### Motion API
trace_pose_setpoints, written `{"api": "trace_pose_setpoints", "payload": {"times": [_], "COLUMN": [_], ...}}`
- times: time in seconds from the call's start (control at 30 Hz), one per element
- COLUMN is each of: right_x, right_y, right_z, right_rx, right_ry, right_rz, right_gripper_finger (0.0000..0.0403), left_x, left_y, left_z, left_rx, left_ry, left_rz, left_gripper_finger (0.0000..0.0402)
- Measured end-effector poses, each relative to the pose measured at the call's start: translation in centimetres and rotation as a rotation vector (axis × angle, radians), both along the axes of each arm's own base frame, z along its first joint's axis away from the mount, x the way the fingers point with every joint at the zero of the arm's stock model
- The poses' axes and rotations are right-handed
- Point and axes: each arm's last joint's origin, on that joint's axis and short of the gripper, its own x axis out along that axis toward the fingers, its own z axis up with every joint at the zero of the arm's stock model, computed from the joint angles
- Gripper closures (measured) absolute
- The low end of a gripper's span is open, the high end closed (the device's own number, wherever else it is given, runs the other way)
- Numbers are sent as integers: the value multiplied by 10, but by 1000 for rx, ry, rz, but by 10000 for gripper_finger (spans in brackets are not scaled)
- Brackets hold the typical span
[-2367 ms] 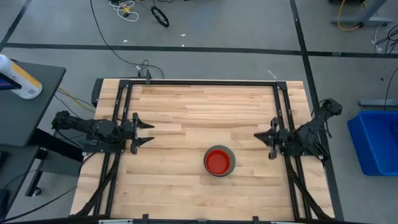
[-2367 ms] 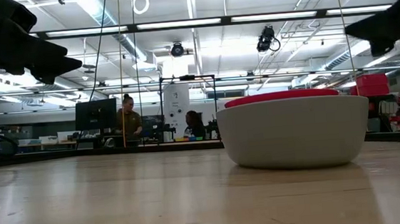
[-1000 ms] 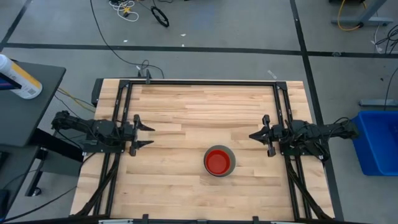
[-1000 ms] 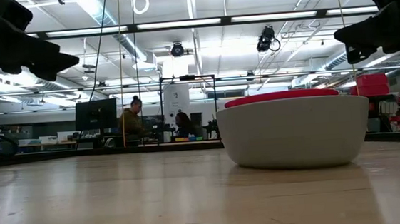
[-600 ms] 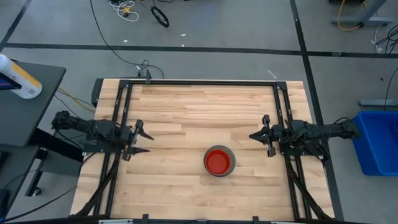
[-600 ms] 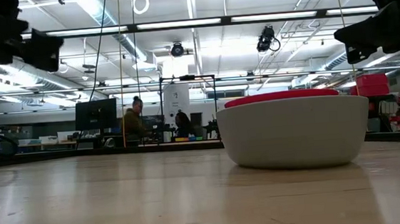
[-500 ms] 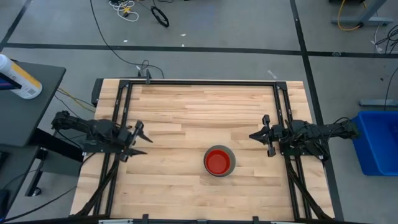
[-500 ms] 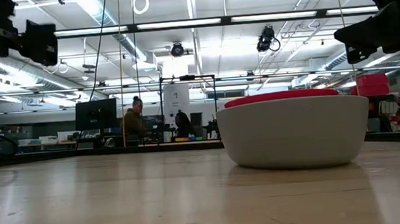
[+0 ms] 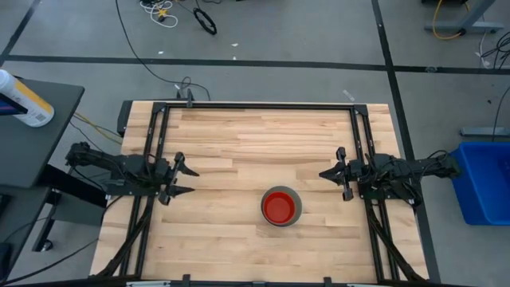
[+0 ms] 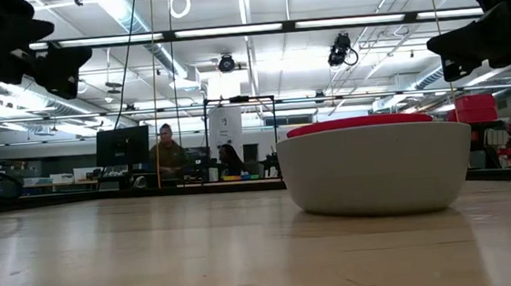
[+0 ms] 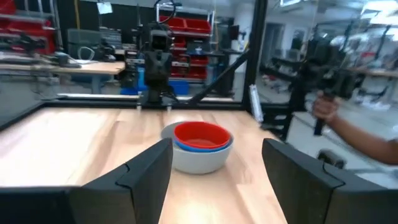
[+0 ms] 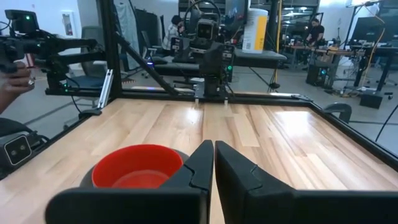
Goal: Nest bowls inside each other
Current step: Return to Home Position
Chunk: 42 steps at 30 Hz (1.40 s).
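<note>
Grey workshop floor, crossed by dark tape lines and loose cables, is surrounding a pale wooden table [image 9: 255, 127] edged by a black frame. At far left a dark side table [image 9: 56, 119] is carrying a white bottle [image 9: 24, 100]; its blue and yellow label is too small to read. The left gripper [image 9: 185, 177] is hovering over the wooden table's left edge, fingers spread wide and holding nothing. Right of centre the bowls are sitting nested: the red bowl [image 9: 279, 207] innermost, a light blue rim [image 11: 202, 145] showing under it, the pale grey bowl [image 10: 376, 170] outermost. The stack is standing apart from both grippers, nearer the right one. The right gripper [image 9: 323, 174] is hanging at the right edge, fingers pressed together, empty. A blue bin [image 9: 482, 179] is standing on the floor beyond.
</note>
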Motion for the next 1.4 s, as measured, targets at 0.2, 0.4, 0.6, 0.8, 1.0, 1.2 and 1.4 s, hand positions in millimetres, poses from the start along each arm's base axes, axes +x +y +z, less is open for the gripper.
{"api": "trace_pose_setpoints", "payload": {"times": [0.2,0.4,0.6,0.8,1.0,1.2,1.4], "right_x": [0,0,0,0,0,0,0], "right_y": [0,0,0,0,0,0,0], "right_z": [0,0,0,0,0,0,0], "right_rx": [0,28,57,57,56,49,-2], "right_ry": [0,2,4,4,4,3,0], "right_rz": [0,-1,-1,-1,-1,-1,0], "right_gripper_finger": [378,379,378,378,378,379,378], "left_x": [1,1,2,3,3,3,3], "left_y": [0,2,6,13,18,22,23], "left_z": [-2,-2,-3,-3,-1,-1,-2], "left_rx": [90,26,-9,17,35,44,92], "left_ry": [13,23,35,28,9,4,6], "left_rz": [7,49,46,123,178,201,213], "left_gripper_finger": [145,145,145,145,145,145,145]}}
